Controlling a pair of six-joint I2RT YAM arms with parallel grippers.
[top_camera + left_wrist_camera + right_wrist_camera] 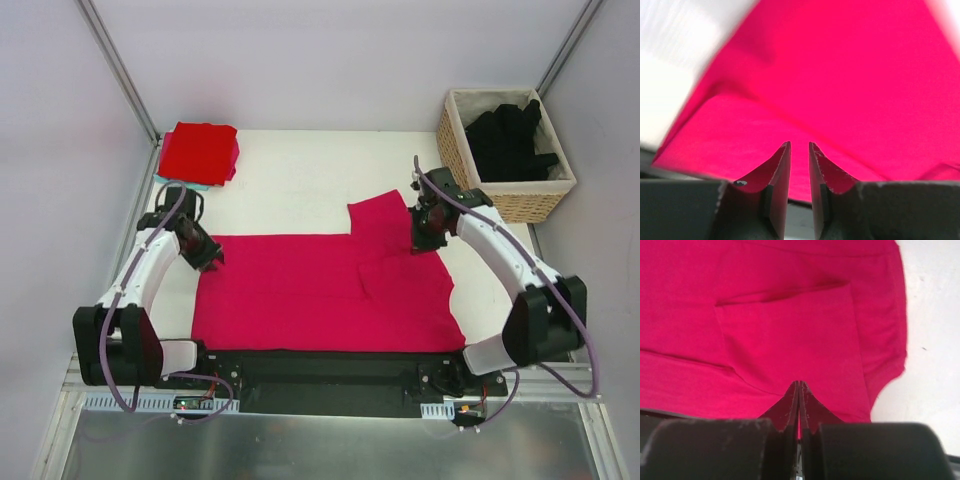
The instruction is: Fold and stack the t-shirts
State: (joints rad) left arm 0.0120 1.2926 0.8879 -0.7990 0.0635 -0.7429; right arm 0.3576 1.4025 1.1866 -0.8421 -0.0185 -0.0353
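Top external view: the pink t-shirt (300,295) lies spread flat across the middle of the white table (300,180), its near edge along the black rail by the arm bases. One sleeve (380,215) sticks out from its far edge, right of the middle. The red t-shirt (200,150) sits folded at the far left corner of the table, with a bit of teal showing under its near edge. The black t-shirts (510,140) are heaped inside the wicker basket (525,200) at the far right corner.

The left gripper (205,255) is at the far left corner of the pink t-shirt. The right gripper (428,240) is raised over the cloth just right of the sleeve.

Left wrist view: the fingers (777,170) stand a little apart with a narrow gap between them. The pink cloth (840,75) fills the view ahead, and one edge is raised into a soft ridge on the left. I cannot tell whether any cloth sits in the gap.

Right wrist view: the fingers (812,407) are pressed together, tips meeting over the pink cloth (790,330). A thin line of pink shows between them, but I cannot tell whether cloth is pinched there. A squarish flap of the same cloth lies folded over the shirt, and bare table (935,340) shows to the right.
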